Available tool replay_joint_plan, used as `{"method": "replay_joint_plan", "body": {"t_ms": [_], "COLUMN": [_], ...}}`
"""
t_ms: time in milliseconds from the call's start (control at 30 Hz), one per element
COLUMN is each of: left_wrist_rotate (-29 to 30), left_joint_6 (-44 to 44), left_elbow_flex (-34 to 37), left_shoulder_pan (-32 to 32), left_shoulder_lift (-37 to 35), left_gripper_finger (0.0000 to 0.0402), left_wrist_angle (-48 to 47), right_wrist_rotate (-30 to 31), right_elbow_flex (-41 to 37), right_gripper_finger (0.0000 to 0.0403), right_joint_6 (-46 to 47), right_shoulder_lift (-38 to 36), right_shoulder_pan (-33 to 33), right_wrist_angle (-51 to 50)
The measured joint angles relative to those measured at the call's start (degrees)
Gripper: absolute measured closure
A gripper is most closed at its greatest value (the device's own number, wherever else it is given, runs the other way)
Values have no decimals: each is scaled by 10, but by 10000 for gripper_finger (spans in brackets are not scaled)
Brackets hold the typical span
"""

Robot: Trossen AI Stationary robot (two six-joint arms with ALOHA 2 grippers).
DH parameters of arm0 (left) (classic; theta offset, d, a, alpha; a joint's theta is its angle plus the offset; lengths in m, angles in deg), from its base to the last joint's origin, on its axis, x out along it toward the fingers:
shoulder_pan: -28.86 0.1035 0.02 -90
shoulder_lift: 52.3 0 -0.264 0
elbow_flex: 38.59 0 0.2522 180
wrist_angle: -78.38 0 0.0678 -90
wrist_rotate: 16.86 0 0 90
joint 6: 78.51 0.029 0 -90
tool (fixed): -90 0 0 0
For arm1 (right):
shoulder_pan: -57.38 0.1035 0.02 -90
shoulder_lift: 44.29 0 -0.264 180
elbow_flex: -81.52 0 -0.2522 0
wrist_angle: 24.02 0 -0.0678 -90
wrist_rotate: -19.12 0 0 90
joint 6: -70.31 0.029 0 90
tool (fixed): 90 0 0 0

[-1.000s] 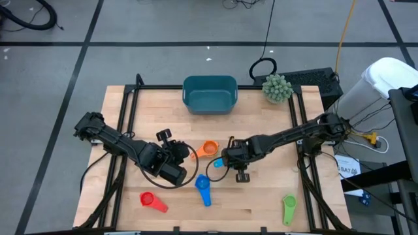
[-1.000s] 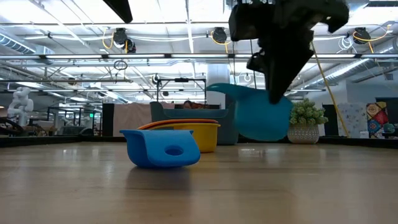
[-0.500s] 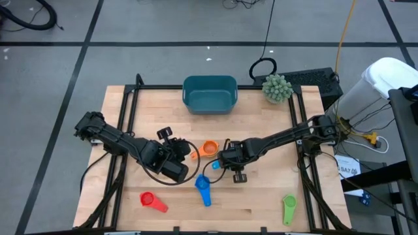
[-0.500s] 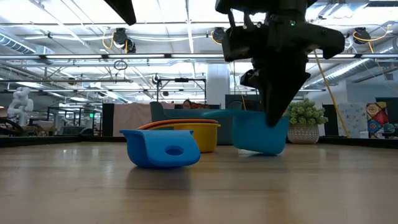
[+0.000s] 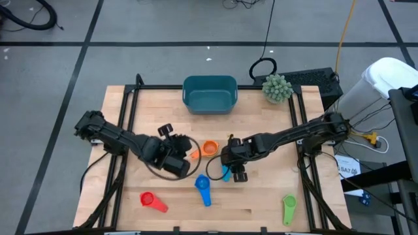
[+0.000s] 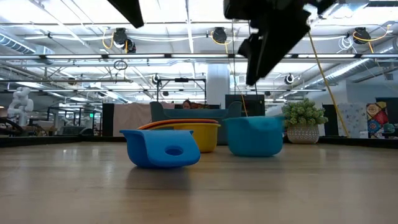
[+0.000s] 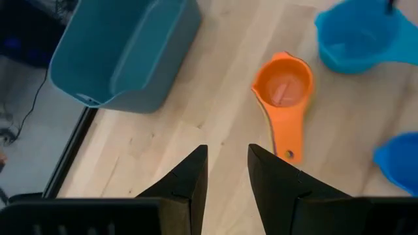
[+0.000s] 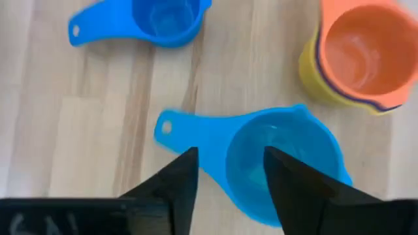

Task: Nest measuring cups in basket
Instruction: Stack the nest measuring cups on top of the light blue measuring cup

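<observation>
A light blue measuring cup [image 8: 281, 163] is seen standing on the table [image 5: 261, 196] directly beneath the right gripper [image 8: 225, 171], clear of its spread fingers.

In the right wrist view the cup's bowl and flat handle are framed between the two dark fingers, which are parted and hold nothing; in the low view the gripper is shown above the cup with a gap between them. Just beside this cup sits the orange cup [image 5: 209, 148], nested in a yellow one [image 8: 310, 72], and a darker blue cup [image 5: 203, 187] lies nearer the table's front edge. The left gripper [image 7: 225, 171] is held near the orange cup, its fingers slightly apart and empty. The teal basket [image 5: 209, 94] is placed at the far edge, well apart from all cups. A red cup [image 5: 152, 200] and a green cup [image 5: 289, 208] are left near the front edge.
</observation>
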State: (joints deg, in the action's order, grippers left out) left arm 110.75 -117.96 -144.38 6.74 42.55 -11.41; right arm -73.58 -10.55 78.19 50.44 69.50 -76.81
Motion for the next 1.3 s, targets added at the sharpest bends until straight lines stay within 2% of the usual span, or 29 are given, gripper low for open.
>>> {"method": "replay_joint_plan", "body": {"t_ms": [133,333,467,533,767,900,1033,1300], "left_wrist_rotate": [-8,-85,-95,-108,-208,-232,-237,-246], "left_joint_6": [-13,-20,-14,-17,-39,-37,-38,-48], "left_elbow_flex": [0,0,0,0,0,0,0,0], "left_shoulder_pan": [38,107,135,149,185,187,186,193], "left_shoulder_lift": [0,21,46,61,121,140,143,143], "left_gripper_finger": [289,288,288,288,288,284,250,132], "left_wrist_angle": [4,63,70,73,150,174,178,177], "right_wrist_rotate": [30,87,117,127,148,149,149,147], "right_elbow_flex": [0,0,0,0,0,-1,-18,-74], "right_gripper_finger": [225,229,224,221,218,218,218,218], "right_joint_6": [4,4,17,25,44,45,45,57], "right_shoulder_lift": [-40,-107,-142,-155,-181,-181,-182,-181], "right_shoulder_pan": [0,0,1,1,3,4,4,4], "right_wrist_angle": [-7,-45,-88,-112,-154,-173,-173,-153]}}
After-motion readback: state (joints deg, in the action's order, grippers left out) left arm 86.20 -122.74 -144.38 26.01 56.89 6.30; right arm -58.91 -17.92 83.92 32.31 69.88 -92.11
